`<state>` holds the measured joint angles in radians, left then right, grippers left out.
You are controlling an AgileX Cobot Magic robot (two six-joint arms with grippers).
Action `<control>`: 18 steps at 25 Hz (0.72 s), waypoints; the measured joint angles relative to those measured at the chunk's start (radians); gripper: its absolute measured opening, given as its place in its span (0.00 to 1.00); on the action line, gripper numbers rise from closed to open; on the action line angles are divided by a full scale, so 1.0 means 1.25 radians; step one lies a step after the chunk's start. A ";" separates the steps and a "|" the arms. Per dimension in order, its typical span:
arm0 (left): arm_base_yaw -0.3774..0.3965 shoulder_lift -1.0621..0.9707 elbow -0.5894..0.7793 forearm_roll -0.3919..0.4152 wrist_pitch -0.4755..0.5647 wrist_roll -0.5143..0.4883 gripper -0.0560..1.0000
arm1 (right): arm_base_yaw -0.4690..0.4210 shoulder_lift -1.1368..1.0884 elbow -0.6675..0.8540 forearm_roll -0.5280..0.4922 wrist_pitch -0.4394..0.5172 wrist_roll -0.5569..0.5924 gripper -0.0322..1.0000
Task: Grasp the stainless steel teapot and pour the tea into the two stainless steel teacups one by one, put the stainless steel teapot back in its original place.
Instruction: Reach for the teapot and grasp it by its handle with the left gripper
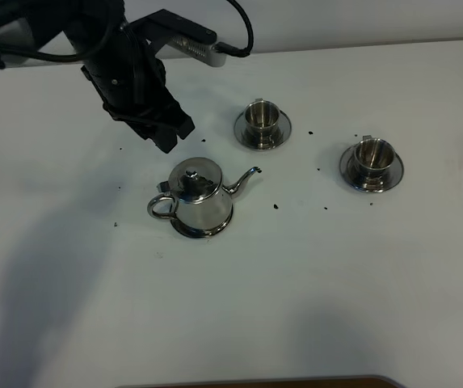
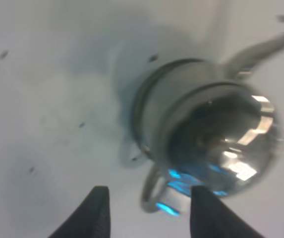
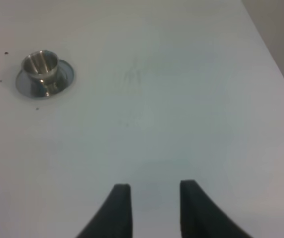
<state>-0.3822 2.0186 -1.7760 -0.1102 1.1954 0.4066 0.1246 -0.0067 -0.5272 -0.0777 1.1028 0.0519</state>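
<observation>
Hovering over the stainless steel teapot (image 1: 203, 202), the left gripper (image 1: 176, 133) has its jaws spread and holds nothing. The pot sits below it and a little ahead, not touched. In the left wrist view the loop handle (image 2: 150, 191) lies in line with the gap between the two fingers, which is probably why the wrist is turned this way: a straight descent would put one finger on each side of the loop.

The teapot stands upright on its round base (image 1: 207, 233), lid on. Its handle points towards the gripper's side and its spout (image 1: 246, 178) points away, towards the cups. That suits the pour, since a grip on the handle leaves the spout free to tip outward.

Beyond the spout from the gripper, the two stainless steel teacups wait, each upright on its own saucer. The nearer teacup (image 1: 261, 115) is close to the spout tip and the farther teacup (image 1: 372, 153) stands well apart from it. Dark specks (image 1: 275, 205) dot the white table (image 1: 336, 291) between pot and cups.

The right gripper (image 3: 154, 186) is drawn in on nothing and hangs over bare table, with the farther teacup well off to one side of it. It looks parked clear of the work. I judge the task to be at the reach for the handle, with nothing poured yet.
</observation>
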 joint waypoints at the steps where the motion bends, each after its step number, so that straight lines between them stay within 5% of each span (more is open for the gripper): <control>1: 0.000 -0.010 0.013 -0.017 0.000 0.039 0.47 | 0.000 0.000 0.000 0.000 0.000 0.000 0.27; 8: -0.007 -0.072 0.167 -0.040 0.000 0.168 0.47 | 0.000 0.000 0.000 0.000 0.000 0.000 0.27; 18: -0.007 -0.115 0.247 0.054 0.000 0.186 0.47 | 0.000 0.000 0.000 0.000 0.000 0.000 0.27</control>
<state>-0.3906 1.8742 -1.4668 -0.0427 1.1954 0.6396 0.1246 -0.0067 -0.5272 -0.0777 1.1028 0.0519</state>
